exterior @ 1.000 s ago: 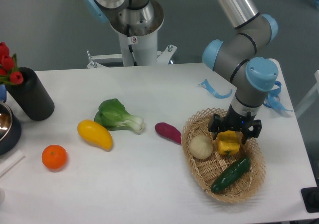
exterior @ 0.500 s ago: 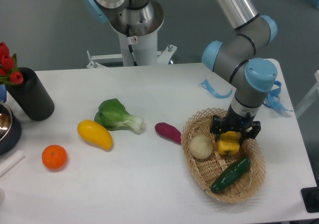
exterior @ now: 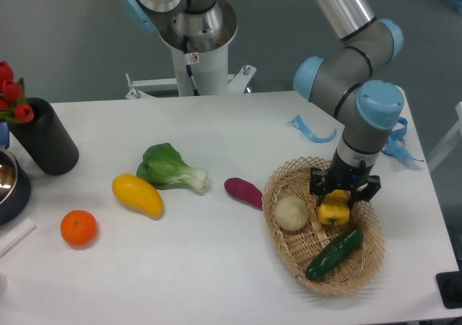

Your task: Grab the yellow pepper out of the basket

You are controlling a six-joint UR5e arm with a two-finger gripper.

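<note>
The yellow pepper [exterior: 333,209] sits in the right part of the tan wicker basket [exterior: 289,177], at the table's right front. My gripper [exterior: 343,192] points straight down onto it, with a black finger on each side pressed against the pepper's upper half. The pepper rests low in the basket, not lifted. Its stem shows at its front end. The arm's blue-capped wrist [exterior: 377,105] stands right above it.
The basket also holds a pale round onion [exterior: 291,212] to the pepper's left and a dark green cucumber [exterior: 334,253] in front. On the table lie a purple eggplant [exterior: 243,192], bok choy [exterior: 172,167], a smooth yellow fruit [exterior: 137,195] and an orange [exterior: 78,227]. A black vase [exterior: 45,136] stands far left.
The gripper's fingers have drawn in around the yellow pepper. The pepper has shifted slightly to the right inside the basket. The rest has not moved.
</note>
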